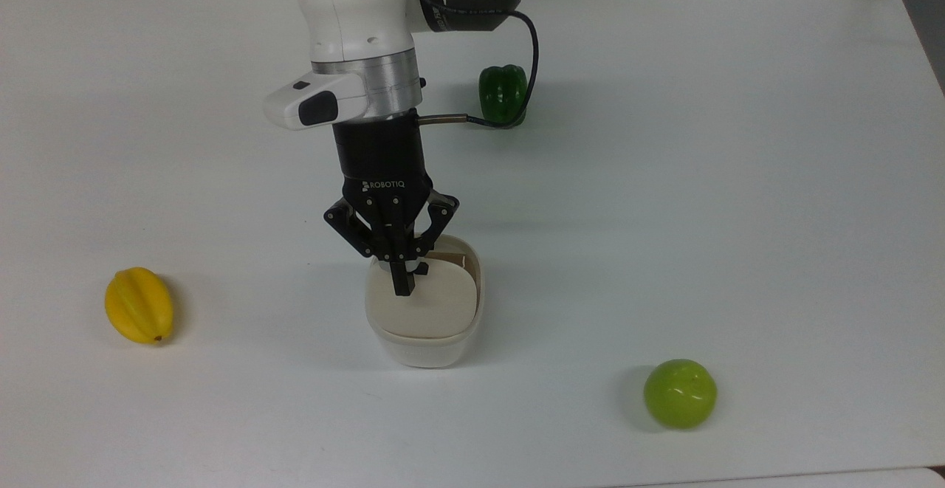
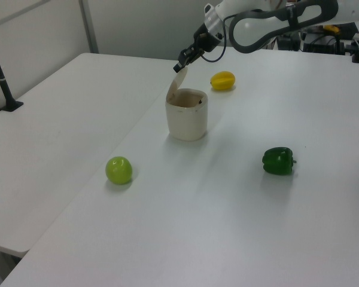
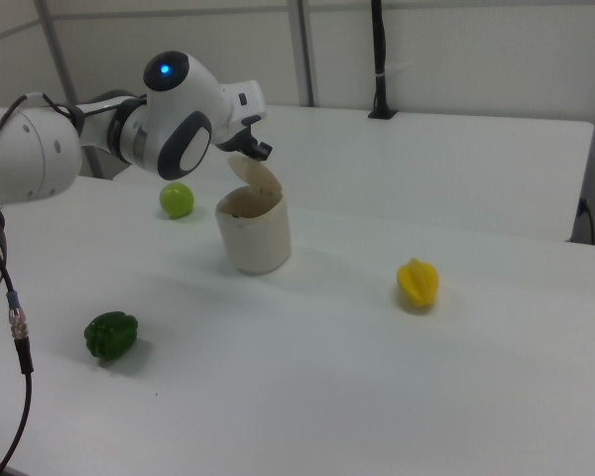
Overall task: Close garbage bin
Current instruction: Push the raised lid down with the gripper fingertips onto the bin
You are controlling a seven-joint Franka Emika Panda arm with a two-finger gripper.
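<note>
gripper [image 1: 402,281] fingers pinched together, holding nothing | tip on tilted lid [image 1: 428,307] | garbage bin [image 1: 424,344] opening directly below

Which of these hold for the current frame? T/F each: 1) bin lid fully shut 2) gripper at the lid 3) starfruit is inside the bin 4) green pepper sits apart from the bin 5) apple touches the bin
1) The lid of the garbage bin is fully shut. False: it stands tilted up, part open, in the left view.
2) The gripper is at the lid. True: its tip is on the lid's upper face in the top view.
3) The yellow starfruit is inside the bin. False: it lies on the table, apart from the bin.
4) The green pepper sits apart from the bin. True.
5) The green apple touches the bin. False: bare table lies between them.
</note>
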